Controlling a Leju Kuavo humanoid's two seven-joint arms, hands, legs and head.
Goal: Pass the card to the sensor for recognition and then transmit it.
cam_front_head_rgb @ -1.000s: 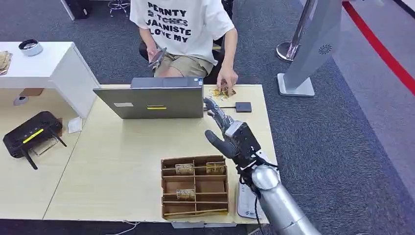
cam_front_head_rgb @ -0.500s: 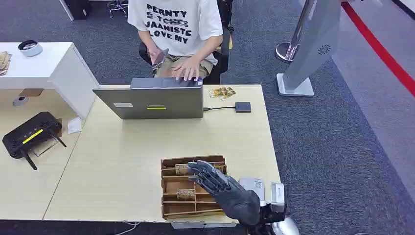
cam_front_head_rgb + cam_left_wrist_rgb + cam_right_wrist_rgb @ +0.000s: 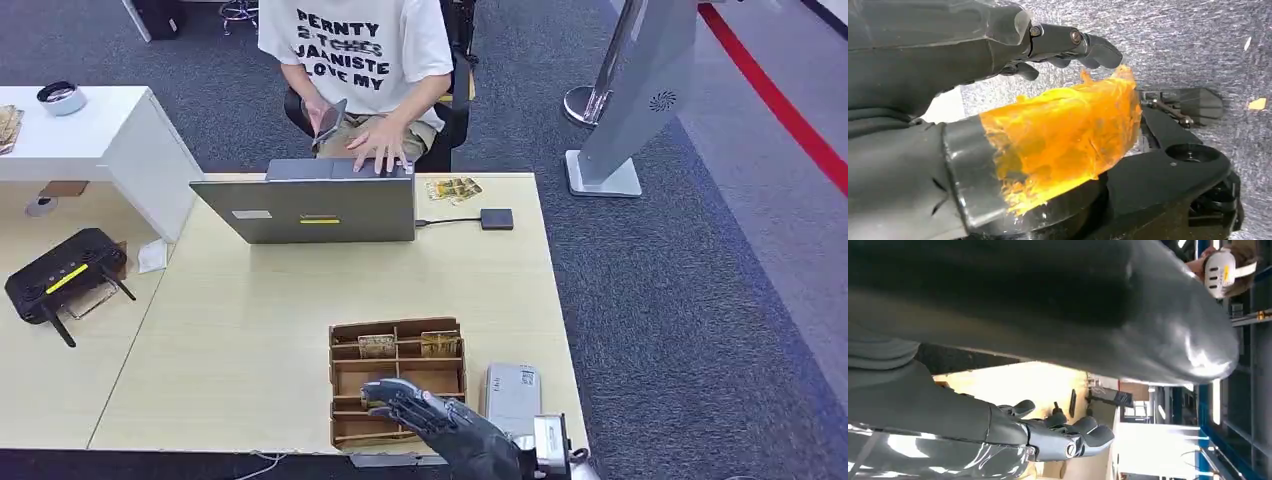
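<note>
A brown cardboard organizer (image 3: 334, 385) sits near the table's front edge, with cards standing in its far compartments (image 3: 377, 346) (image 3: 440, 343). My right hand (image 3: 440, 428) (image 3: 1048, 435) hovers high over the organizer's front compartments with its dark fingers spread, holding nothing. A few more cards (image 3: 453, 188) lie at the table's far edge. Near them is a small black sensor box (image 3: 497, 219), cabled to the laptop (image 3: 305, 205). My left hand (image 3: 1013, 60) hangs above grey carpet with nothing in it, its thumb wrapped in orange film.
A person (image 3: 360, 60) sits behind the laptop with one hand on it and a phone in the other. A pale grey device (image 3: 512, 395) lies right of the organizer. A black remote controller is on the left table. A grey stand (image 3: 640, 100) rises at the right.
My right hand has drawn back from beside the laptop to the near edge, over the organizer. The person's hand left the far cards and now rests on the laptop.
</note>
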